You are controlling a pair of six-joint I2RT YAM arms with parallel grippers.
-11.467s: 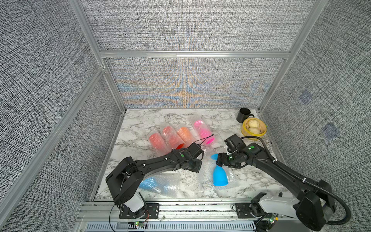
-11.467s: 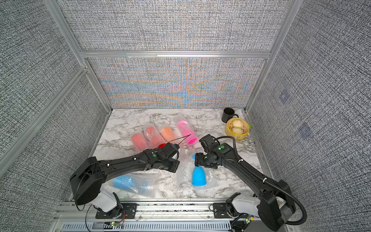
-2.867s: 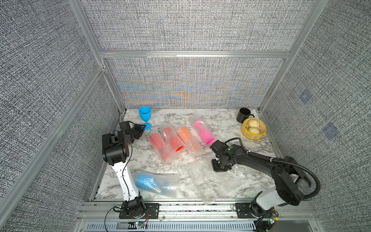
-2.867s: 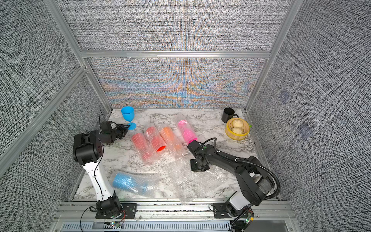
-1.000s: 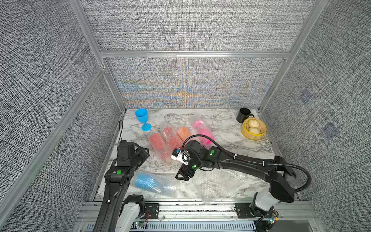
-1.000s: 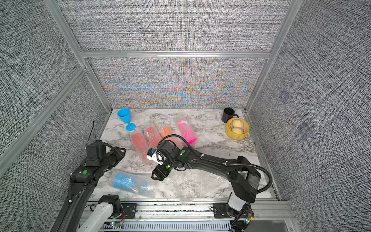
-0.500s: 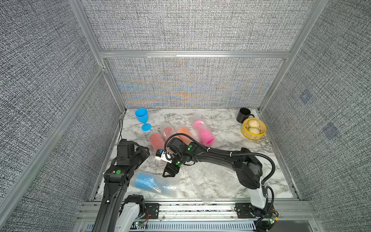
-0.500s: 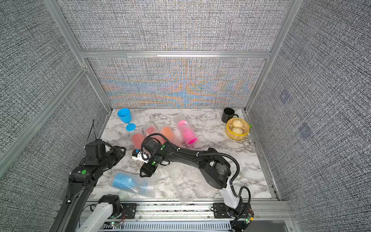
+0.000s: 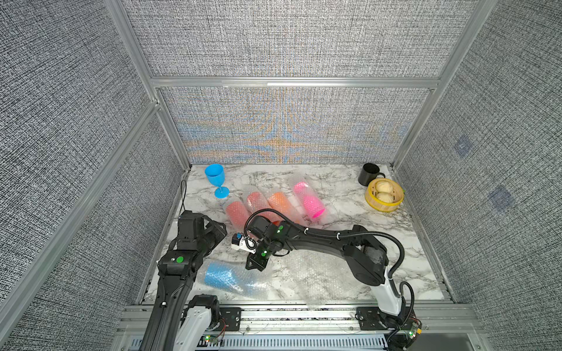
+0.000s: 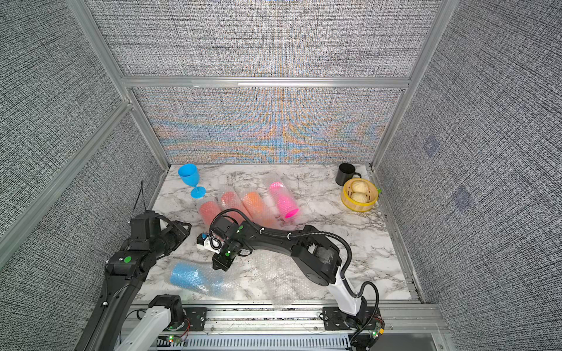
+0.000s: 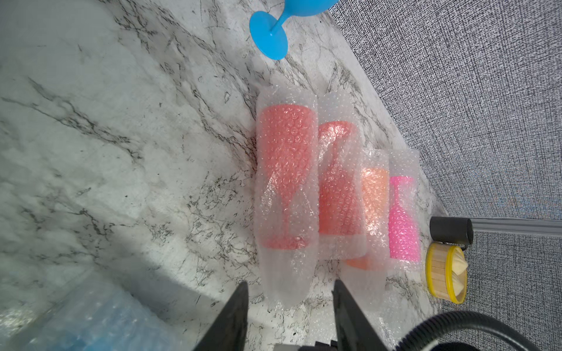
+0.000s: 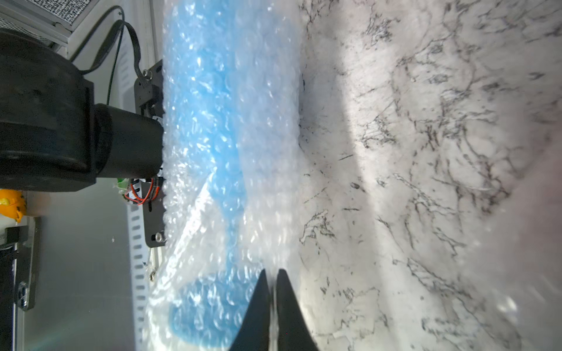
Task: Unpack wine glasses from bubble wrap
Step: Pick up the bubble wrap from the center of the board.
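Observation:
Near the front left lies a blue wine glass in bubble wrap (image 9: 225, 276) (image 12: 219, 121). My right gripper (image 9: 254, 267) (image 12: 272, 271) is shut on the right-hand edge of that wrap. An unwrapped blue wine glass (image 9: 216, 179) stands upright at the back left. Two red wine glasses (image 9: 237, 212) (image 9: 258, 202), an orange one (image 9: 279, 202) and a pink one (image 9: 308, 199) lie wrapped side by side mid-table. My left gripper (image 9: 220, 227) (image 11: 290, 291) hangs open and empty, just short of the nearest red glass's wrap (image 11: 286, 188).
A loose flat sheet of bubble wrap (image 9: 310, 273) lies at the front centre under the right arm. A black mug (image 9: 369, 173) and a bamboo steamer with buns (image 9: 383, 194) stand at the back right. Grey walls enclose the table on three sides.
My right gripper has moved left and forward to the blue glass's wrap and gone from open to shut on its edge. The left arm has risen and opened its gripper.

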